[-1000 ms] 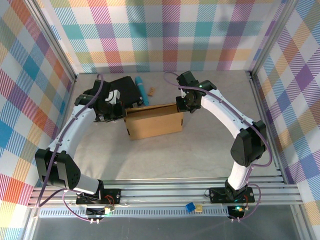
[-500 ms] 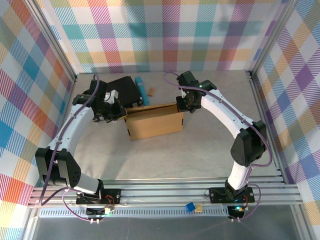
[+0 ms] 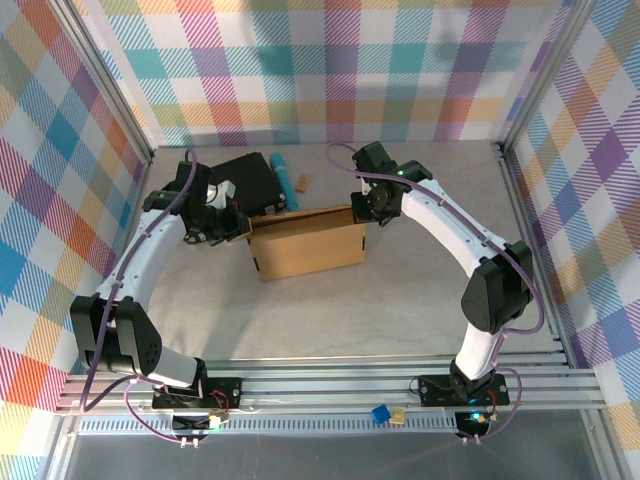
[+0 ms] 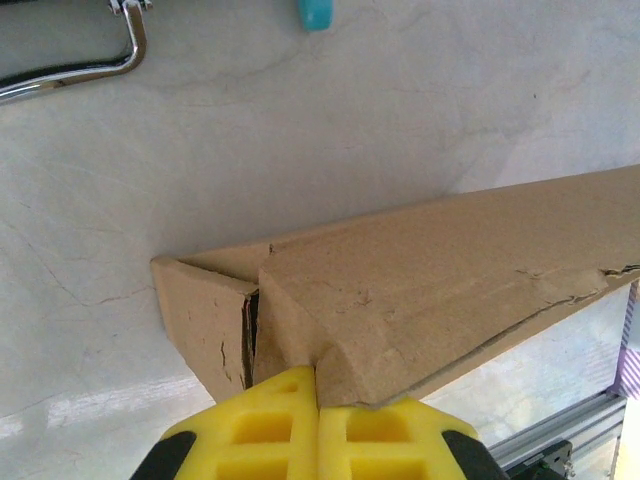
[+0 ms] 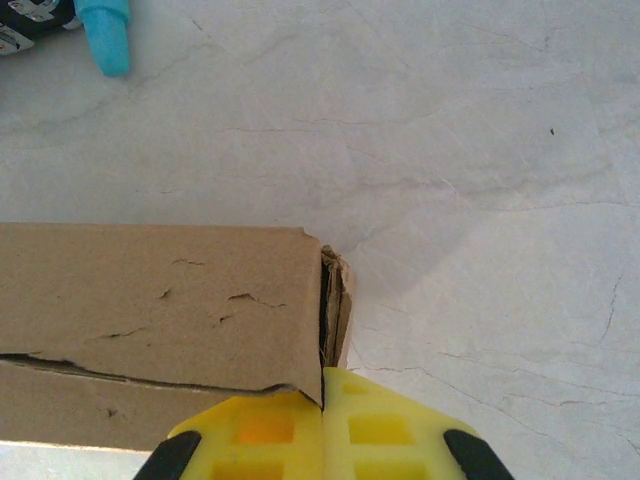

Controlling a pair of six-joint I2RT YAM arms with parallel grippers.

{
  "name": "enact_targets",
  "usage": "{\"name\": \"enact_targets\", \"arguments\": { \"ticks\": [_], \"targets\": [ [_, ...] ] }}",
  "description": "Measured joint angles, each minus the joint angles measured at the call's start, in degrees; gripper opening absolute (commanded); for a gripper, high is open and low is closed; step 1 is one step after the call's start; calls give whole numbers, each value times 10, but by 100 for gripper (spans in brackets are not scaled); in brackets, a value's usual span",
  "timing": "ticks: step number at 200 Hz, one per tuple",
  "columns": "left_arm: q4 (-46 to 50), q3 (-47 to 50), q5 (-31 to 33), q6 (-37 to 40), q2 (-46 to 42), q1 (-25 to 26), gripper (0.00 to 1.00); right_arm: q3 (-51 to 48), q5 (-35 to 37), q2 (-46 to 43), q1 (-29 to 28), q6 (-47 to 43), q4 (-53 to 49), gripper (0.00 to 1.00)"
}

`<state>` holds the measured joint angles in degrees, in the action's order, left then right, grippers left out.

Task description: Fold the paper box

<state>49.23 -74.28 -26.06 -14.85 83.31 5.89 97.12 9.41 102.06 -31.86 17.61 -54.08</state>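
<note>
The paper box (image 3: 306,243) sits between the pincers. The left gripper (image 4: 318,385) is closed tight on the thin cardboard at its left far corner. The right gripper (image 5: 322,385) is likewise closed on the thin cardboard at its right far corner.

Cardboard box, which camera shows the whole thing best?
The top external view: it shows the whole cardboard box, both its top and its front wall. The left wrist view gives one end corner up close. The right wrist view gives the other end, where a seam is cracked.
</note>
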Motion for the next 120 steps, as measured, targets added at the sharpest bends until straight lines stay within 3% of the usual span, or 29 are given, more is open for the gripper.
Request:
{"name": "enact_targets", "arguments": {
  "ticks": [120],
  "targets": [
    [27,-8,11,53,-1,0,0,0,-3,0,-2,2,0,0]
  ]
}}
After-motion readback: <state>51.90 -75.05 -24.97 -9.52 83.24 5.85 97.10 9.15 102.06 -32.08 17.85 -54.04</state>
